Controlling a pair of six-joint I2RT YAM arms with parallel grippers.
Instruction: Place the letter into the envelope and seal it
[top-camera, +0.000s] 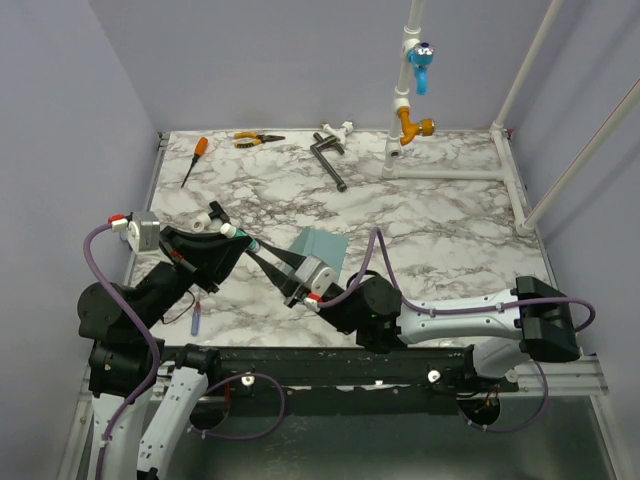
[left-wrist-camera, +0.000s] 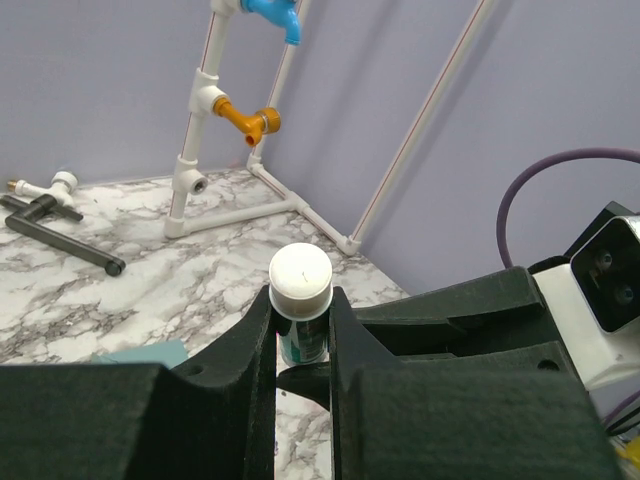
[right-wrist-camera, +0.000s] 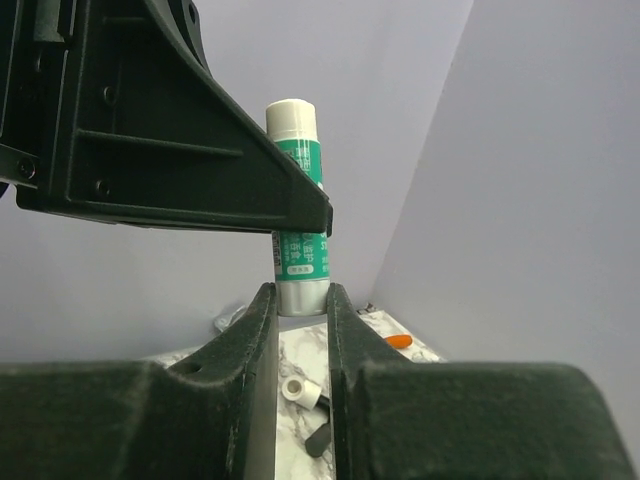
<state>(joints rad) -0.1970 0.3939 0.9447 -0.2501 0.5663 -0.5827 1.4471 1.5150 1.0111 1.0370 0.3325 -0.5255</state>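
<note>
The light teal-blue paper envelope (top-camera: 325, 250) lies flat on the white marble-patterned table (top-camera: 440, 230), in the middle of the top frame, just beyond the two grippers. It is thin, light and floppy, so it will slide and bend easily. The best place to take it is an edge or the flap, with the other arm pressing it down. The pale peach letter shows in no view; possibly it is already inside.

The left gripper (left-wrist-camera: 302, 335) is pinching a green glue stick with a white cap (left-wrist-camera: 300, 300) at its body. The right gripper (right-wrist-camera: 298, 315) is pressed onto the stick's silver bottom end (a stiff, smooth, light tube). The right wrist view and the top view show this second hold, and only the top view shows most of the envelope.
</note>
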